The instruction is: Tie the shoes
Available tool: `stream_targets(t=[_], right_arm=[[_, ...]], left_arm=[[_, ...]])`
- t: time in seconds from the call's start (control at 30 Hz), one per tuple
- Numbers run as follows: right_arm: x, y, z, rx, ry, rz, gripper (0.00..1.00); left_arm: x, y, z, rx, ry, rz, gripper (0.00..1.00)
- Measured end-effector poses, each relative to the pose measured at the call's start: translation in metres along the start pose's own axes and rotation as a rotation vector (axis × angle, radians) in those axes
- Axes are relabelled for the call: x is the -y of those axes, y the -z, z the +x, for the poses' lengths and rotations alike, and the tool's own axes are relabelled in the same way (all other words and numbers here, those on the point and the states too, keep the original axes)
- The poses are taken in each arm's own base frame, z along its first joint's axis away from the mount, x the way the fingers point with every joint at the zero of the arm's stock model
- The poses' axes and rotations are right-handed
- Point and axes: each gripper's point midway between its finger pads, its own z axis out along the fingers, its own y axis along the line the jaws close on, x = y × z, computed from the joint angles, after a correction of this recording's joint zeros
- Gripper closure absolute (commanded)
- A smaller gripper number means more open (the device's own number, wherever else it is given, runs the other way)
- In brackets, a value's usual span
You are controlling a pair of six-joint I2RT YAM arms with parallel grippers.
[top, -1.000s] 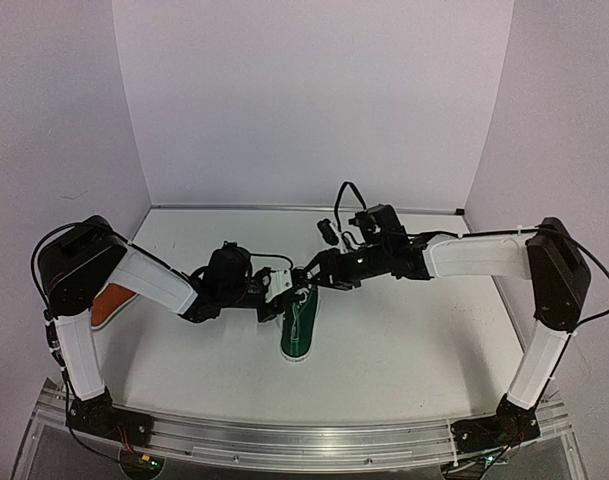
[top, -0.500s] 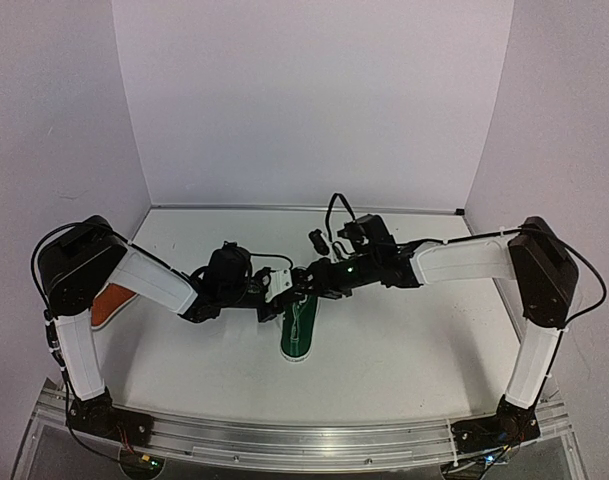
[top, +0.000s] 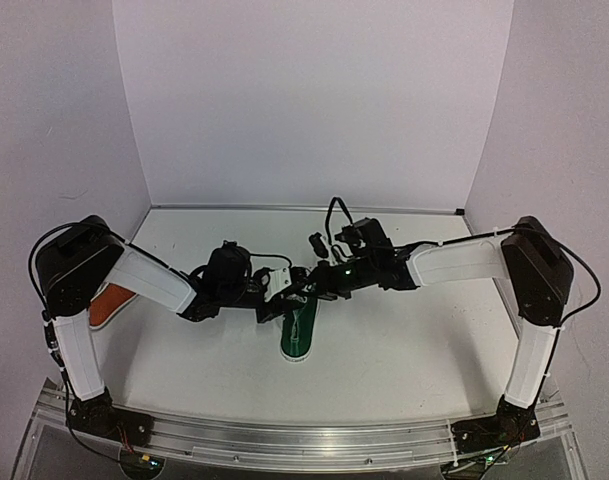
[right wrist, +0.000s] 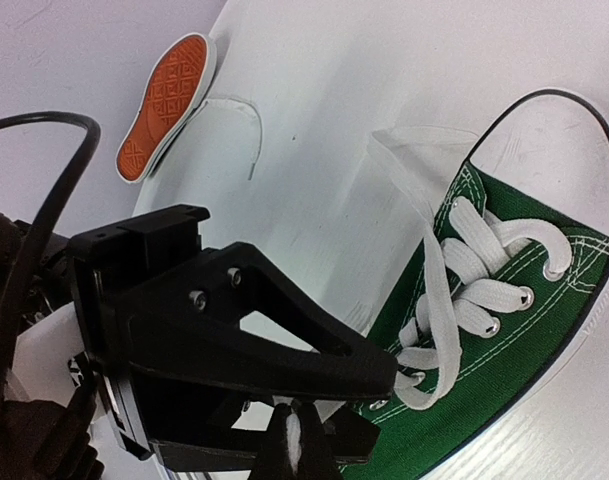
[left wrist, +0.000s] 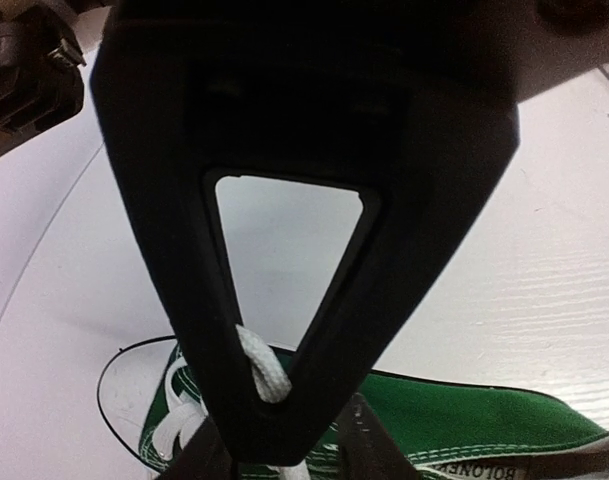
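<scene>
The dark green shoe [top: 298, 335] [left wrist: 484, 420] [right wrist: 504, 340] lies mid-table with its white laces [right wrist: 439, 300] loose. Both grippers meet just above its tongue. My right gripper [top: 302, 287] [right wrist: 294, 442] is shut on a strand of white lace [left wrist: 262, 368], its closed fingers [left wrist: 164, 250] filling the left wrist view as a V. My left gripper [top: 286, 300] [left wrist: 284, 465] stands open, one finger on each side of the right gripper's tip, holding nothing. The orange-red shoe [top: 106, 305] [right wrist: 164, 105] lies on its side at the far left, sole showing.
The two arms meet tip to tip over the middle of the white table [top: 404, 340]. A white walled enclosure [top: 304, 120] stands behind and at both sides. An aluminium rail [top: 304, 432] runs along the near edge.
The right arm reached left to the lace and its gripper closed on the strand. The left gripper, shut before, has opened. The shoes have not moved.
</scene>
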Motion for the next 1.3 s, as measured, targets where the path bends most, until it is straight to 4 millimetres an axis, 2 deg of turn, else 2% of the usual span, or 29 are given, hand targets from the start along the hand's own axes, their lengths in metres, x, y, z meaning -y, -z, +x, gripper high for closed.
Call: stream_targets(t=[0.07, 0.13, 0.3, 0.4, 0.5, 0.8, 0.9, 1.13, 1.3], right_arm=[[0.0, 0.0, 0.0, 0.001, 0.0, 0.001, 1.0], [0.0, 0.0, 0.0, 0.001, 0.001, 0.003, 1.0], [-0.001, 0.0, -0.002, 0.013, 0.007, 0.002, 1.0], [-0.001, -0.001, -0.002, 0.013, 0.007, 0.002, 1.0], [-0.001, -0.001, -0.002, 0.013, 0.007, 0.003, 1.0], [0.0, -0.001, -0.002, 0.012, 0.006, 0.006, 1.0], [0.0, -0.001, -0.002, 0.011, 0.005, 0.008, 1.0], [0.002, -0.001, 0.0, 0.005, 0.0, 0.016, 1.0], [0.004, -0.001, 0.0, 0.007, -0.002, 0.025, 1.0]], left_arm=[[-0.001, 0.006, -0.003, 0.003, 0.035, 0.02, 0.53], [-0.011, 0.019, -0.007, 0.009, 0.083, 0.024, 0.51], [-0.065, 0.062, -0.017, 0.029, 0.178, -0.082, 0.49], [-0.093, 0.073, -0.008, -0.01, 0.224, -0.125, 0.5], [-0.106, 0.069, 0.008, -0.083, 0.258, -0.12, 0.5], [-0.085, 0.038, 0.081, -0.324, 0.345, 0.021, 0.49], [-0.082, 0.03, 0.099, -0.376, 0.365, 0.044, 0.49], [-0.088, 0.019, 0.108, -0.417, 0.378, 0.061, 0.56], [-0.093, 0.013, 0.112, -0.448, 0.397, 0.067, 0.66]])
